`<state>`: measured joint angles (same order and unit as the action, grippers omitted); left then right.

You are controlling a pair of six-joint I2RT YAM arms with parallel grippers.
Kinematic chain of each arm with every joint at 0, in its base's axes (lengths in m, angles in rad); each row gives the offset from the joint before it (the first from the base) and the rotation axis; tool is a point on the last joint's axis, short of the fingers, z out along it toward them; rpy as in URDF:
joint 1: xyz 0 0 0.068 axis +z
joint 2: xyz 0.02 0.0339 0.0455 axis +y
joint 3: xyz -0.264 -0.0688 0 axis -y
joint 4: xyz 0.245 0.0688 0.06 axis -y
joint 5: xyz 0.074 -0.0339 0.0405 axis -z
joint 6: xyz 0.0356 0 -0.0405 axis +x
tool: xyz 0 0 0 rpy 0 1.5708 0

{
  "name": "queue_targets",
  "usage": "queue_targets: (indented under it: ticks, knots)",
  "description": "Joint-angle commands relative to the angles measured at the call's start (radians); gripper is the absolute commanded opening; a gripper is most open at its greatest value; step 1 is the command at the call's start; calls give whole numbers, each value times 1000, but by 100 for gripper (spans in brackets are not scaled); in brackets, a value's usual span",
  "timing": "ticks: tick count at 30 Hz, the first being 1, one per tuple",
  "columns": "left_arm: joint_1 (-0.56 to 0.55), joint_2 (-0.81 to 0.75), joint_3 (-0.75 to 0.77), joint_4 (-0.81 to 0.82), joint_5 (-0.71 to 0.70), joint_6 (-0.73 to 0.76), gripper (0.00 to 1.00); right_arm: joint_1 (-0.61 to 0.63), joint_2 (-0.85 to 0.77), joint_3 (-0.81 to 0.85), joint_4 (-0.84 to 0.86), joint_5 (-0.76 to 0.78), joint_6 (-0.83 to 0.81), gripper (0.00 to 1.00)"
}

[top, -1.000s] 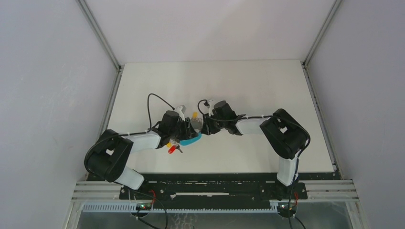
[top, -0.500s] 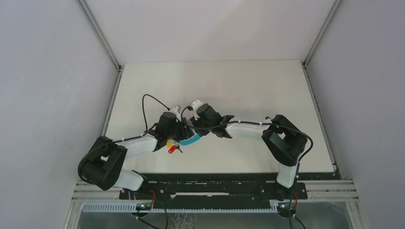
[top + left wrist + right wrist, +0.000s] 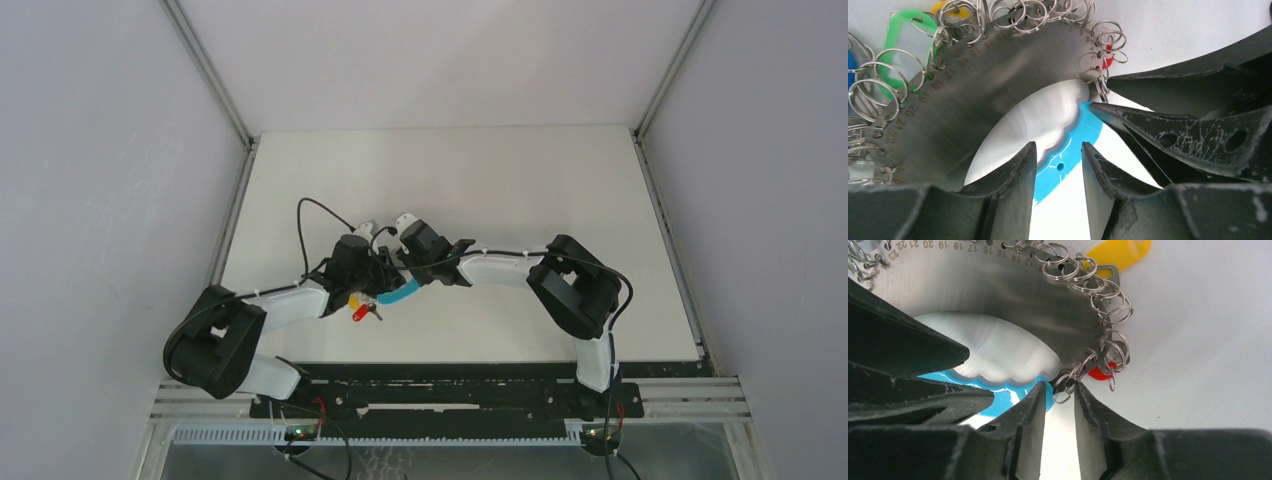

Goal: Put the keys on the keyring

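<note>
Left claw [image 3: 1058, 146] clamps the keyring [image 3: 998, 70] by its turquoise segment [image 3: 1060, 167]. Right claw [image 3: 1060, 384] brackets a small split ring [image 3: 1064, 388]; we cannot tell if it grips. We should brace the keyring firmly and thread slowly.

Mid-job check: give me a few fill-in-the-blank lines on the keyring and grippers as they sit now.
The left gripper has the keyring's ____ segment between its fingers.
Its grey band is stamped with ____.
The upper tag in the right wrist view is ____.
The lower tag, behind the rings at the right gripper, is ____.
Missing words: blue; numbers; yellow; red.
</note>
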<state>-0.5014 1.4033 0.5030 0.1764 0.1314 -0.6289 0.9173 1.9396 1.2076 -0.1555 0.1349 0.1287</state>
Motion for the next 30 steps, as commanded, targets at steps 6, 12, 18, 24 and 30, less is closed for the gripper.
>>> queue_targets:
  ticks: [6,12,18,24,30]
  knots:
    - [6,-13,-22,27,23,-1,43,-8,-17,30,-18,25,-53,5]
    - [4,-64,-63,114,78,5,43,-56,-183,-141,81,-155,-139,0]
    - [4,-152,-112,252,165,12,44,-168,-372,-337,271,-526,-209,0]
    - [2,-175,-132,387,297,-5,49,-246,-457,-452,454,-752,-245,0]
    - [-14,-141,-144,521,384,-30,55,-268,-458,-444,498,-807,-254,0]
